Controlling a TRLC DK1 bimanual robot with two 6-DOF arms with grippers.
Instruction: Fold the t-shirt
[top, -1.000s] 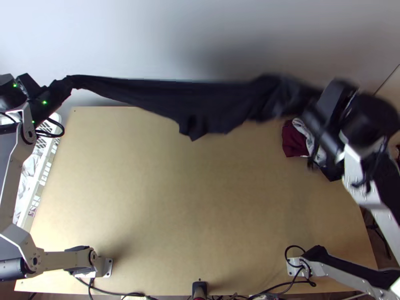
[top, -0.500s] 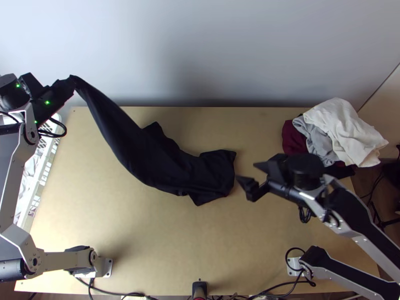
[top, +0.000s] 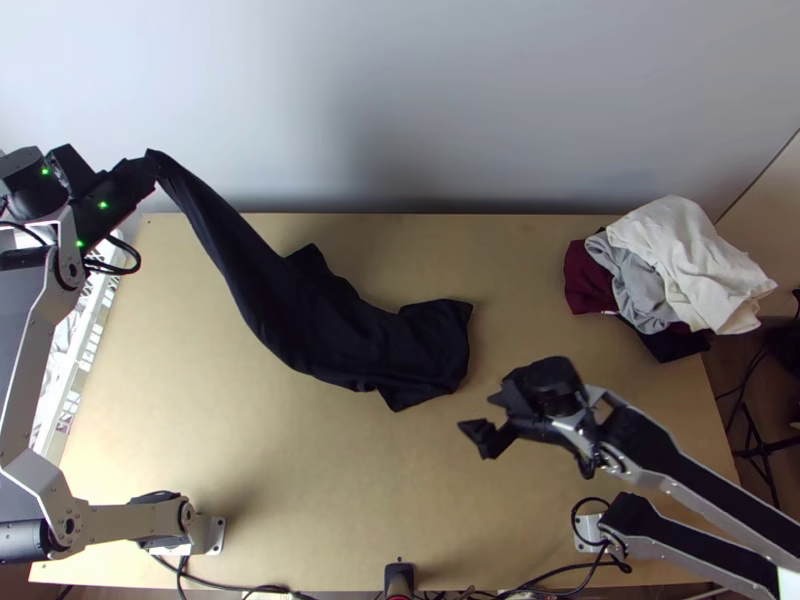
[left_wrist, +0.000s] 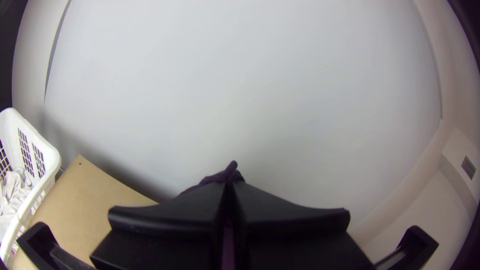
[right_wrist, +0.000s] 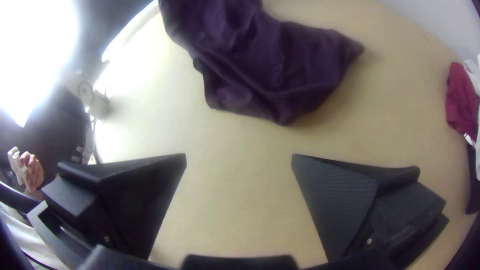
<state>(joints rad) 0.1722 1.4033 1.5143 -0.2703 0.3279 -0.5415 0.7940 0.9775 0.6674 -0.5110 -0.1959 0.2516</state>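
Over the wooden table's (top: 560, 250) far left corner, the left gripper (top: 152, 168) is clamped on a bunched bit of the black t-shirt (top: 330, 330); sleeve or hem, can't tell. From there the shirt slopes down as a narrow twist, and the rest lies rumpled across the table's middle. Right gripper (right_wrist: 240, 157) is above the table, right of centre toward the near edge, fingers wide apart, nothing between them, near the free end but not touching.

Handling, best guess: light, limp, thin knit, no risk of breakage. It will sag and crease rather than push, so pull, don't shove. Likely next grip for the right: a free corner at the table's centre, shallow pinch on a single edge, then stretch against the left hold. Risk: grabbing several layers, or the left pinch slipping on a hard tug.

Edges: wall (top: 400, 100) stands right behind the table's far edge, tight for the left. White basket (left_wrist: 50, 157) sits along the left edge. Cream garment (top: 680, 250) and maroon cloth (top: 588, 275) are heaped at the far right corner. Best room to spread: table's near half.
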